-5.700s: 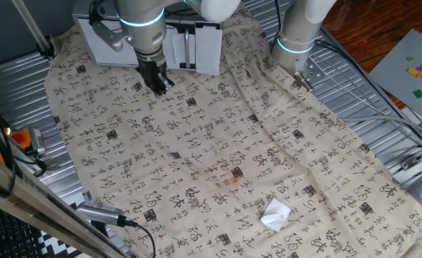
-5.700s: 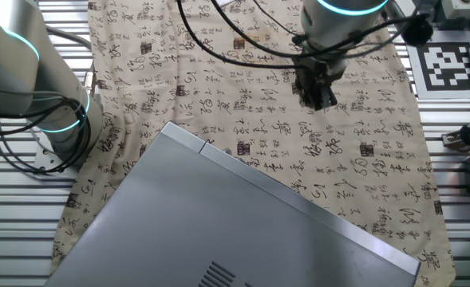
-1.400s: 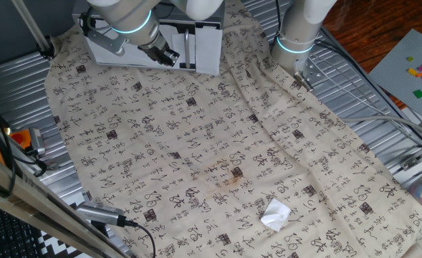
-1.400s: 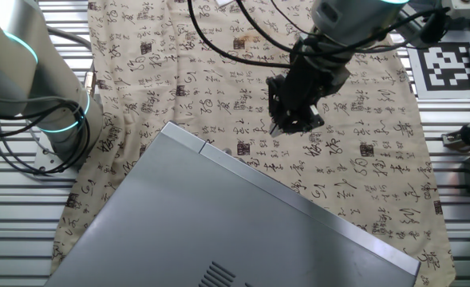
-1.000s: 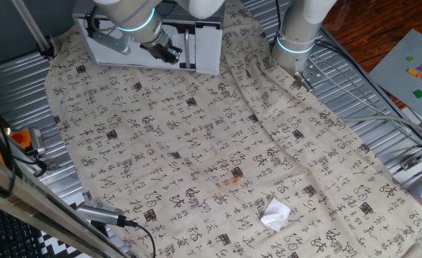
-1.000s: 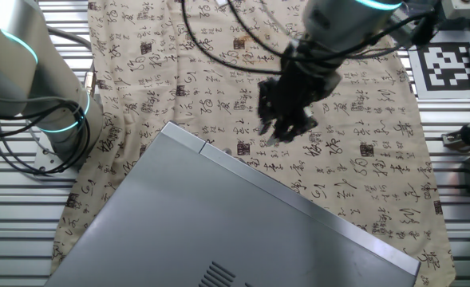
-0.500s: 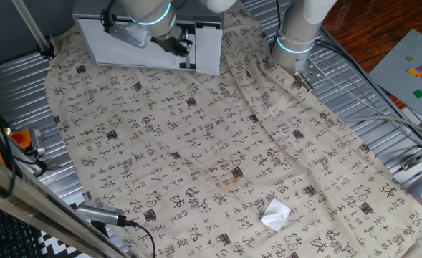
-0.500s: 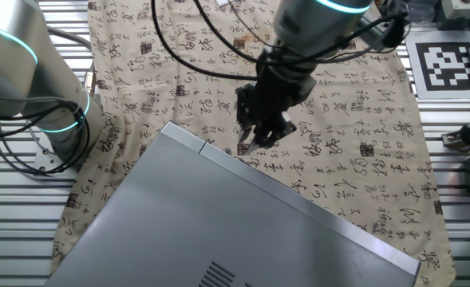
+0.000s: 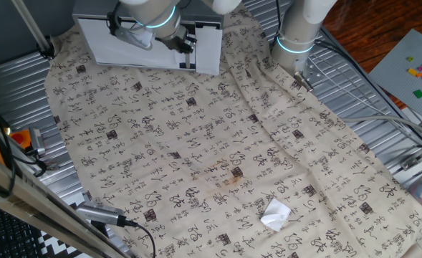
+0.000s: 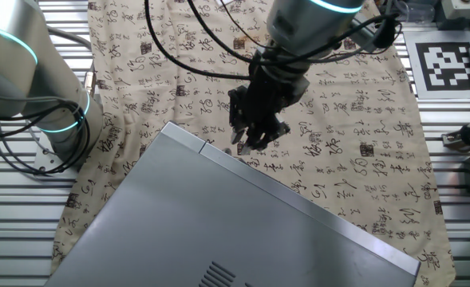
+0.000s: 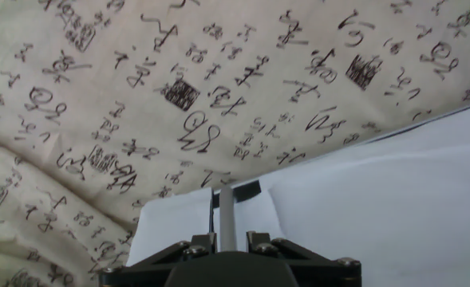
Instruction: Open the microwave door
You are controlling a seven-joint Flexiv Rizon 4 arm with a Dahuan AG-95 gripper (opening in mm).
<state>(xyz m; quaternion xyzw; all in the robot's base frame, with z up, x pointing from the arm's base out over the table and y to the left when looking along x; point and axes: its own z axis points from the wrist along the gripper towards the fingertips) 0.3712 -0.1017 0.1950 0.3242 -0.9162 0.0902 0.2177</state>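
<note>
1. Hand view: gripper body fills the bottom centre of the frame. A thin pale upright strip rises between its two dark mounts; the fingertips cannot be made out, so I cannot tell how far the jaws stand apart or whether they hold anything.
2. Hand view, just beyond: a white surface, probably the microwave door, spans the lower right. A short dark strip sits at its edge near frame centre. Printed cloth covers the upper half.
3. One fixed view: arm reaches in from the top edge, wrist tilted, gripper pointing toward the right part of the microwave in the upper left of the frame.
4. Same view: gripper sits at the dark vertical slot between the microwave door and the narrow white side panel. Contact cannot be confirmed.
5. Other fixed view: gripper hangs tilted just above the microwave top edge, frame centre.
6. Door lies flush with the box front; shut.
</note>
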